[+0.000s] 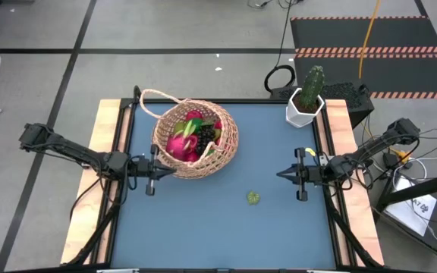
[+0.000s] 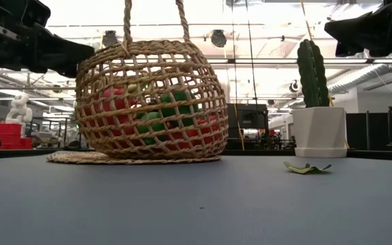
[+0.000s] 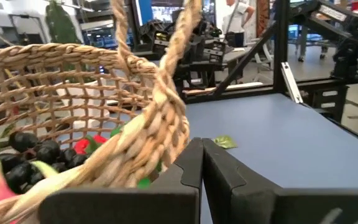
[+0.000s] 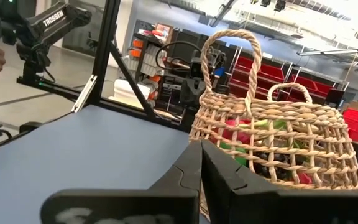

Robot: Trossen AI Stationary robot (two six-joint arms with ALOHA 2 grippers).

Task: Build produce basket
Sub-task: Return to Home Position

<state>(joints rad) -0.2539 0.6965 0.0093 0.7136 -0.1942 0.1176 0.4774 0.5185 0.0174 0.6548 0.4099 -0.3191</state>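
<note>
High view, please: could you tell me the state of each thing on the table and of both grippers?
basket: upright, holding the produce.
produce: piled inside the basket.
green leaf scrap: lying flat on the table, outside the basket.
potted cactus: upright at the far right corner.
left gripper: shut, empty, beside the basket.
right gripper: shut, empty, apart from everything.

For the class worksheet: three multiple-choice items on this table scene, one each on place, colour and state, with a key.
1. Where does the basket stand? A. close by the left gripper B. against the cactus pot C. on the floor
2. What colour is the small loose piece on the table? A. red B. green C. white
3. How are the left gripper and the right gripper? A. both open B. one holding fruit C. both shut, empty
Key: A, high view shows it beside that gripper; B, green on the blue top; C, wrist views show fingers together, nothing between.
</note>
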